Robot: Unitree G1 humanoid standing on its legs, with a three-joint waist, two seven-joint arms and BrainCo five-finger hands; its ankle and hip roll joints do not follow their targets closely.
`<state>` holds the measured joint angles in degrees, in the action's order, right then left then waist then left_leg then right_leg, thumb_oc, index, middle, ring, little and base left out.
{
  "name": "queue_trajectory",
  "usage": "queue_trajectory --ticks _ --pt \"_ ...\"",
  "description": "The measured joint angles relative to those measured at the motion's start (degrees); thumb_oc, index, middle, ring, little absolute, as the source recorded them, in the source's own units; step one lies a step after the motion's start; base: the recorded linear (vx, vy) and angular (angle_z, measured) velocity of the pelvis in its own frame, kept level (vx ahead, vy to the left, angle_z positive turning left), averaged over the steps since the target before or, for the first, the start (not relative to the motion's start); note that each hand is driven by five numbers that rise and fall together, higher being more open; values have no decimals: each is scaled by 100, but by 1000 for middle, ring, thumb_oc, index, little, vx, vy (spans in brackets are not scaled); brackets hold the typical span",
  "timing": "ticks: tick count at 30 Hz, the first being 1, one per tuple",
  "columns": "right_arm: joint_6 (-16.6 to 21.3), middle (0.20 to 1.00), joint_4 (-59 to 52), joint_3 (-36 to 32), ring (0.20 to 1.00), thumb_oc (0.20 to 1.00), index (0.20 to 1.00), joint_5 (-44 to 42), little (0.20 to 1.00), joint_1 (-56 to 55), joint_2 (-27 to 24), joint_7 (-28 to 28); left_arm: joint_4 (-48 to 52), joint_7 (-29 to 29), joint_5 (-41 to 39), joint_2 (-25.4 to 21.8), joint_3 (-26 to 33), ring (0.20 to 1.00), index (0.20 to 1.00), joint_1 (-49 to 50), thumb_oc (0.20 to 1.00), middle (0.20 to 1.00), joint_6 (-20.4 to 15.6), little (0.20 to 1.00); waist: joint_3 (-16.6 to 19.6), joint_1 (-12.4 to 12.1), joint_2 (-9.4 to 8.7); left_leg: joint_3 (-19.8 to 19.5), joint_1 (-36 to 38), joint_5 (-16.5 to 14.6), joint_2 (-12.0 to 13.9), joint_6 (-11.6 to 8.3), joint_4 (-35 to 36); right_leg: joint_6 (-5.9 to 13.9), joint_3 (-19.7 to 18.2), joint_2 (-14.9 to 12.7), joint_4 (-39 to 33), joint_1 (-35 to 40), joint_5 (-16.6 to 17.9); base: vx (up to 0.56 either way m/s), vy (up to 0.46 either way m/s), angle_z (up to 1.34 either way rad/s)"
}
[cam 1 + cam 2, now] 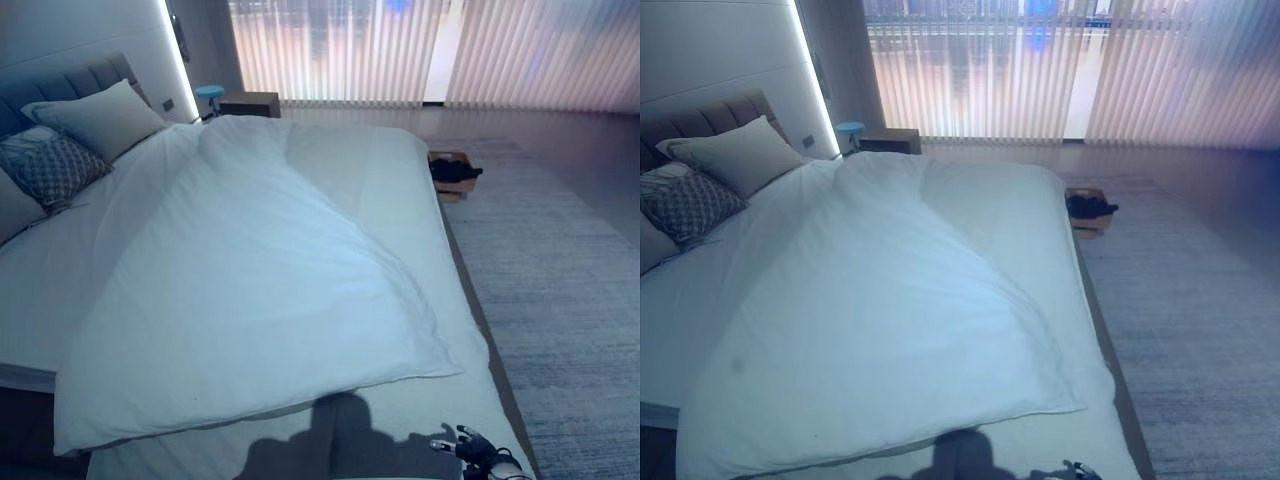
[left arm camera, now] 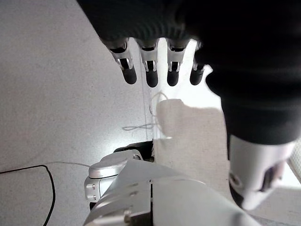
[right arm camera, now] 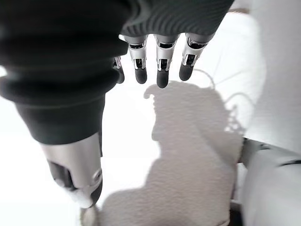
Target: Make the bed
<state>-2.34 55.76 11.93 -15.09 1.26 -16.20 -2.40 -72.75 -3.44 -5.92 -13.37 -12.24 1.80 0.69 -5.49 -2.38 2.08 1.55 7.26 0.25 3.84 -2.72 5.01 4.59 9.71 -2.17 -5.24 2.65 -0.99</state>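
Right robot hand [image 1: 478,447] is held low over the bed's foot edge, fingers [image 3: 162,70] straight, nothing gripped; left robot hand [image 2: 197,52] is likewise relaxed and empty, hanging over the floor. Duvet [image 1: 250,290] is laid skewed across the bed [image 1: 420,190], near corner short of the mattress edge, so a pull toward the foot is judged pending. Pillows [image 1: 95,120] are stacked at the headboard.

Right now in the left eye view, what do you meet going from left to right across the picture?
Grey patterned cushion → plain beige pillow → rumpled white duvet → bare white sheet at the bed's right edge → shallow wooden tray holding something dark → grey carpet.
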Motion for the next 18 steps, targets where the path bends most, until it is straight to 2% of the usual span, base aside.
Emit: queue_trajectory --ticks 2,4,5,13,15,18 --pt "7 1000 -146 -1 1000 1000 1000 -223 1000 35 6 -3 30 -8 -26 4 -1 1000 1000 -2 1000 1000 0 1000 -42 0 15 -2 -25 36 -3 -8 -2 -13 2 -1 -2 -27 11 -36 10 1" --pt "15 1000 -131 -20 1000 1000 1000 -765 1000 129 54 -45 79 -27 -179 16 -6 1000 1000 -29 1000 1000 -2 1000 -72 -5 35 -12 -137 43 -5 -15 -21 -13 15 -3 -8 -120 17 -96 21 2" --pt "44 1000 -132 -25 1000 1000 1000 -1345 1000 260 140 -96 164 -69 -271 28 -32 1000 1000 -41 1000 1000 -5 1000 -93 -5 37 -18 -304 50 -7 -24 -71 9 19 -5 -10 -263 37 -68 13 -1" --pt "353 1000 -130 91 1000 1000 1000 -3407 1000 1509 588 -393 433 -292 -741 234 -436 1000 1000 -651 1000 1000 -99 1000 -872 -47 317 -168 -1012 323 -12 -114 -124 2 186 1 0 -892 231 -63 12 10" --pt "459 1000 -121 155 1000 1000 1000 -3823 1000 1710 680 -477 509 -356 -885 240 -544 1000 1000 -676 1000 1000 -125 1000 -959 -163 342 -179 -1149 330 17 -138 -150 -1 221 26 -2 -967 227 -15 11 11" --pt "621 1000 -108 199 1000 1000 1000 -4360 1000 2071 757 -583 584 -452 -1008 218 -687 1000 1000 -765 1000 1000 -138 1000 -1081 -182 381 -260 -1454 374 19 -174 -157 -15 284 31 1 -1242 260 -9 7 12"
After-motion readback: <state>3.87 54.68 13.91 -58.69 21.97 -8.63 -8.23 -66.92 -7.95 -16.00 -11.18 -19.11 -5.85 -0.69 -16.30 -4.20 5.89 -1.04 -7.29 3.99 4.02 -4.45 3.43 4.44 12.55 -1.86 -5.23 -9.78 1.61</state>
